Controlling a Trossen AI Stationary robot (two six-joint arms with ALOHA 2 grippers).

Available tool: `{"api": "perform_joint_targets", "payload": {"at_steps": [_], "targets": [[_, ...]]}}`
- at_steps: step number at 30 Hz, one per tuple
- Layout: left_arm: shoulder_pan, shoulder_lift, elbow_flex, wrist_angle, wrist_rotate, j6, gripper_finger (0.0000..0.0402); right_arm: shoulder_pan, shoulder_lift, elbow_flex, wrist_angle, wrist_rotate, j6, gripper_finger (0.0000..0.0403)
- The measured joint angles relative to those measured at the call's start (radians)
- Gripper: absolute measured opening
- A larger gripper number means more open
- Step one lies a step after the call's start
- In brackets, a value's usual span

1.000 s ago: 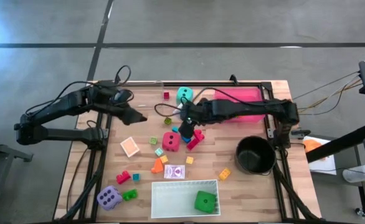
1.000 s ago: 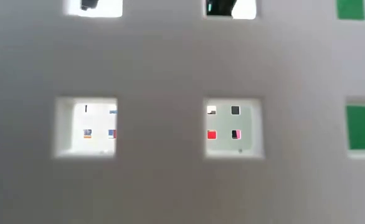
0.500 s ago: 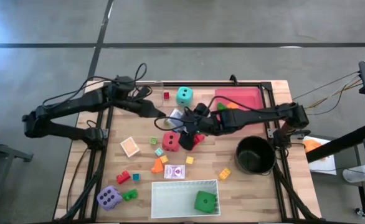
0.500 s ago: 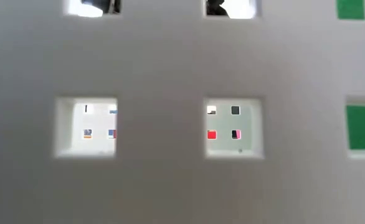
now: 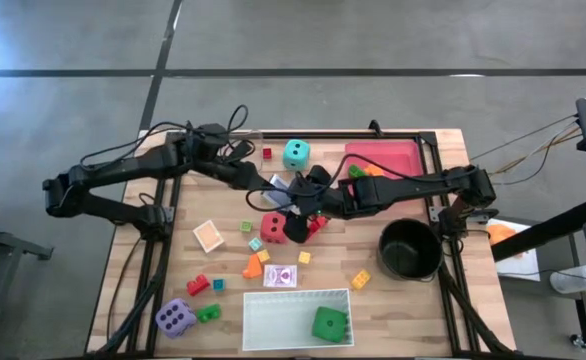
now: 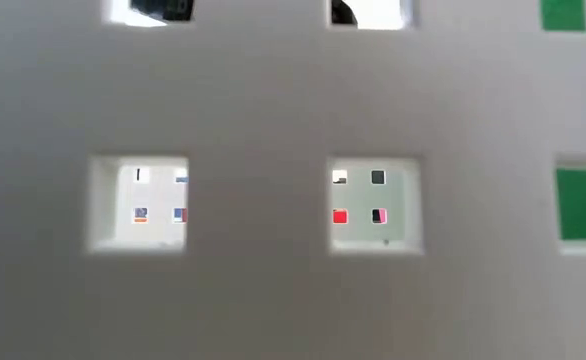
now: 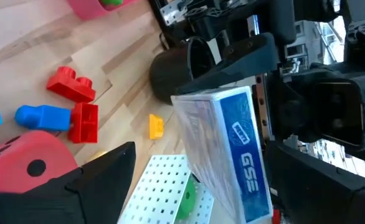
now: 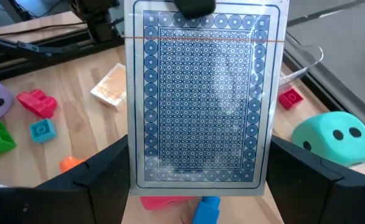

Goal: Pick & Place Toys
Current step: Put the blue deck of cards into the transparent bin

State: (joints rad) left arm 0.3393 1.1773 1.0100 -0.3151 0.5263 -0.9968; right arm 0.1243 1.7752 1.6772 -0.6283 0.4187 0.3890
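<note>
a blue card box (image 7: 232, 149) was gripped between the right gripper's (image 5: 291, 193) fingers near the counter's (image 5: 393, 300) centre. the left gripper's (image 5: 269, 183) fingers were spread wide on either side of it, beside the red die (image 5: 273, 227).

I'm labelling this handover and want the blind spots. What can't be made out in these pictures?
Low view: a white perforated wall fills it; the table shows only through small holes.
Right wrist view: the card box, gripped by the right gripper, hides most of the red die.
High view: the arms overlap above the card box, so whether the open left gripper touches it is unclear.
</note>
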Motion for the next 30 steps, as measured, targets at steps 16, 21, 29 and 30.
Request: {"api": "perform_joint_targets", "payload": {"at_steps": [16,21,29,30], "targets": [[0.0,-0.001,0.0,-0.006,0.024,-0.011,0.0164,-0.012,0.034,0.0,0.038,-0.007,-0.016,0.0295],[0.0,-0.001,0.0,-0.029,0.04,-0.026,0.011,-0.013,0.035,0.0,0.04,-0.004,-0.027,0.0295],[0.001,-0.001,0.0,-0.036,0.04,-0.036,0.0066,-0.013,0.035,0.0,0.037,0.004,-0.037,0.0295],[0.001,-0.001,0.0,-0.036,0.04,-0.036,0.0066,-0.013,0.035,0.0,0.037,0.004,-0.037,0.0295]]}}
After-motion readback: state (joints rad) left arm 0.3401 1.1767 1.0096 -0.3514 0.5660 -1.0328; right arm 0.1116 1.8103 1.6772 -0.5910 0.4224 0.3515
